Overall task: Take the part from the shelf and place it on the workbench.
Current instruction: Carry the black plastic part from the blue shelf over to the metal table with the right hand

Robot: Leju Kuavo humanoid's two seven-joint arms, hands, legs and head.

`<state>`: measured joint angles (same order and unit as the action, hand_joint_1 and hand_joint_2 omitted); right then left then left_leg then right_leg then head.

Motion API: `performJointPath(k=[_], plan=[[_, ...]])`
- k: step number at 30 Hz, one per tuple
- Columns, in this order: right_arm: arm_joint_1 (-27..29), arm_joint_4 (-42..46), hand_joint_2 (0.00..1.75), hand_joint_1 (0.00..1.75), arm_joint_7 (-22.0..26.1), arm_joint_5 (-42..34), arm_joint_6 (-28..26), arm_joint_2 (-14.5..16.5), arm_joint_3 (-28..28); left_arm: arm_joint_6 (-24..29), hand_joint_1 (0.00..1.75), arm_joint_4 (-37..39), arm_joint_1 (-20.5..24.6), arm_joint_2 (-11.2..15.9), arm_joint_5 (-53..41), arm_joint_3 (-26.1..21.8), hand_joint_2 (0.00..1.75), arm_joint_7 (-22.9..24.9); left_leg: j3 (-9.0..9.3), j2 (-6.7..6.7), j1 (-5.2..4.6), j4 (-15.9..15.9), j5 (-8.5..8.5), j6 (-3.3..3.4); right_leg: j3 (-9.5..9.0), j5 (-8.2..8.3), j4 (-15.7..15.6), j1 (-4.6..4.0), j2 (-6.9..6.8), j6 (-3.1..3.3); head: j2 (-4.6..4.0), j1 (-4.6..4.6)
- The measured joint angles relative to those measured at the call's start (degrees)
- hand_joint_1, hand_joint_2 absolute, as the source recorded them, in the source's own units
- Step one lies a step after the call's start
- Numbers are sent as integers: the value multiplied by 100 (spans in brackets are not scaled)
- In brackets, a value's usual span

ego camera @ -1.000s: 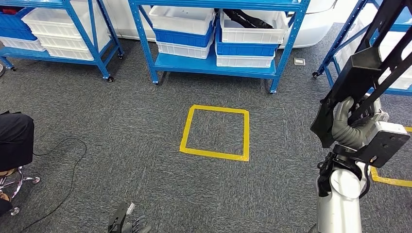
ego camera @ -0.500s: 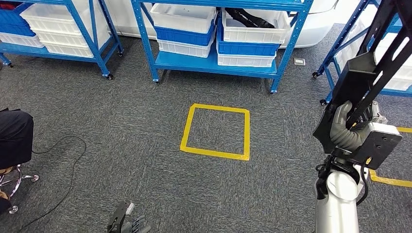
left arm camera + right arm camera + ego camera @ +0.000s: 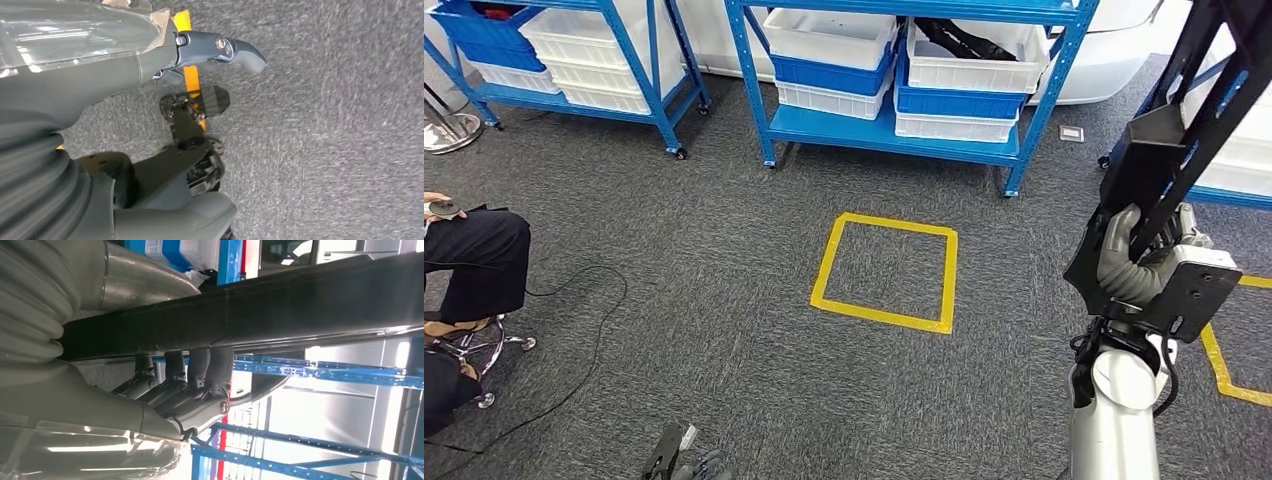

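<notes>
Part (image 3: 1169, 160) as before in right hand (image 3: 1124, 262); camera shifted.

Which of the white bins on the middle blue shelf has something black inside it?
The upper right white bin, stacked on a blue bin, holds a black part. The upper left white bin shows no contents.

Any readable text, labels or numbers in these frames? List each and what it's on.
None can be read.
The bins on the blue shelf show no labels.
The black part held by the right hand shows no marking.
The small plate on the floor is too small to tell.
The yellow tape square is plain.
</notes>
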<state>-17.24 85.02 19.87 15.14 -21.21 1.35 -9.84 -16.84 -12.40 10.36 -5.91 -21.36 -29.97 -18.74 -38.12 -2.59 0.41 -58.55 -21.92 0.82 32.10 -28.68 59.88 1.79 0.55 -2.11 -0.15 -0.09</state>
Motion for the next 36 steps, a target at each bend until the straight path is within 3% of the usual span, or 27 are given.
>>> performJointPath(k=[2, 3, 5, 6, 8, 10, 11, 13, 15, 16, 18, 20, 21, 22, 24, 26, 28, 29, 31, 33, 34, 35, 36], plan=[[-23, -19, 175, 175, -14, 32, 10, 34, -1, 3, 0, 1, -35, 8, 1, 3, 175, -15, -318, 106, 20, -664, -365, -121, -34, 94, -133, -17, -87, 161, 0, -25], [-19, -19, 175, 175, -14, 42, 10, 42, 1, 5, 0, 1, -40, 8, 1, 5, 175, -14, -513, 192, 29, -1134, -623, -147, -13, 116, -136, -18, -143, 205, 0, -32], [2, -19, 175, 175, -14, 47, 10, 43, 3, 9, 0, 1, -45, 5, 1, 5, 175, -11, -682, 216, 31, -1632, -811, -152, 15, 127, -135, -37, -230, 218, 0, -32], [10, -19, 175, 175, -14, 49, 10, 44, 5, 10, 0, 1, -47, 7, 1, 5, 175, -9, -589, 224, 29, -1539, -751, -136, 20, 130, -134, -44, -276, 221, 0, -32], [12, -18, 175, 175, -14, 56, 7, 47, 8, 13, 0, 1, -43, 11, 2, 5, 175, -7, -105, 337, 9, -794, -479, -64, 11, 130, -135, -57, -365, 218, 0, -32], [10, -13, 175, 175, -15, 64, -10, 46, 16, 14, 0, -1, -27, 16, 14, 5, 175, -8, 292, 494, -44, -129, -333, 6, 11, 126, -132, -93, -447, 200, 0, -27], [10, -10, 175, 175, -20, 66, -19, 45, 22, 15, 0, -1, -24, 17, 23, 5, 175, -8, 358, 532, -72, 4, -330, 29, 13, 125, -133, -104, -487, 181, 0, -27], [11, -2, 175, 175, -37, 64, -27, 50, 38, 19, 0, -1, -34, 23, 54, 2, 175, -8, 346, 444, -95, 50, -313, 75, 2, 130, -152, -113, -559, 118, 0, -28], [20, 7, 175, 175, -51, 56, -27, 59, 75, 26, 0, -1, -42, 21, 85, -2, 175, -9, 374, 357, -73, 132, -247, 139, 40, 60, -61, -106, -454, 68, 0, -25], [26, 11, 175, 175, -54, 51, -27, 56, 104, 34, 0, -1, -37, 17, 98, -3, 175, -10, 389, 315, -54, 172, -211, 171, 122, -47, 127, -104, -340, 67, 0, -17], [68, 11, 175, 175, -55, 45, -27, 38, 169, 61, 0, -1, -32, 12, 122, -4, 175, -15, 374, 214, -42, 188, -179, 204, 446, -362, 826, -91, -141, 100, 0, -2], [146, 11, 175, 175, -55, 44, -21, 28, 228, 79, 0, 1, -51, 7, 206, -8, 175, -42, 352, 90, -45, 186, -165, 206, 715, -540, 1386, -90, -92, 84, 0, 8], [184, 11, 175, 175, -52, 45, -9, 28, 256, 70, 0, 2, -63, 4, 290, -18, 175, -62, 346, 24, -46, 184, -157, 200, 700, -496, 1360, -91, -83, 49, 0, 9], [213, 12, 175, 175, -46, 46, 4, 28, 282, 48, 0, 4, -72, 2, 394, -38, 175, -84, 344, -39, -46, 182, -147, 190, 566, -370, 1097, -89, -63, 8, 0, 9], [246, 13, 175, 175, -18, 48, 28, 29, 327, -16, 0, 7, -80, -1, 589, -117, 175, -124, 337, -155, -53, 168, -132, 157, 147, -66, 266, -83, 88, -36, 0, 9], [270, 25, 175, 175, 20, 57, 34, 28, 361, -62, 0, 9, -94, 2, 756, -226, 175, -169, 314, -241, -67, 152, -128, 105, -74, 80, -207, -92, 204, 19, 0, 8], [307, 52, 175, 175, 46, 68, 34, 29, 395, 20, 0, 10, -135, 11, 927, -351, 175, -235, 282, -313, -62, 160, -109, 39, -97, 114, -252, -103, 154, 111, 0, 9], [335, 75, 175, 175, 59, 69, 31, 30, 410, 130, 0, 12, -165, 18, 1006, -420, 175, -278, 263, -297, -50, 145, -111, 11, -113, 134, -264, -91, 111, 147, 0, 9], [435, 142, 175, 175, 103, 67, 20, 31, 444, 412, 0, 17, -211, 40, 1130, -556, 175, -344, 136, -108, -33, -116, -287, -49, -130, 173, -292, -53, 10, 225, 0, -8], [567, 208, 175, 175, 143, 59, 1, 27, 490, 743, 0, 25, -239, 71, 1247, -698, 175, -325, -190, 119, -5, -826, -689, -120, -128, 179, -298, -50, -103, 267, 0, -30], [634, 236, 175, 175, 157, 56, -13, 25, 508, 931, 0, 29, -261, 87, 1311, -774, 175, -276, -374, 162, 17, -1216, -861, -156, -121, 175, -298, -50, -161, 270, 0, -35], [701, 262, 175, 175, 167, 54, -27, 24, 518, 1091, 0, 34, -298, 107, 1388, -855, 175, -215, -492, 185, 41, -1474, -947, -186, -114, 174, -298, -48, -215, 269, 0, -36], [772, 293, 175, 175, 182, 57, -45, 26, 521, 1183, 0, 38, -348, 128, 1477, -940, 175, -157, -497, 205, 63, -1510, -922, -209, -111, 172, -297, -42, -267, 267, 0, -37]])
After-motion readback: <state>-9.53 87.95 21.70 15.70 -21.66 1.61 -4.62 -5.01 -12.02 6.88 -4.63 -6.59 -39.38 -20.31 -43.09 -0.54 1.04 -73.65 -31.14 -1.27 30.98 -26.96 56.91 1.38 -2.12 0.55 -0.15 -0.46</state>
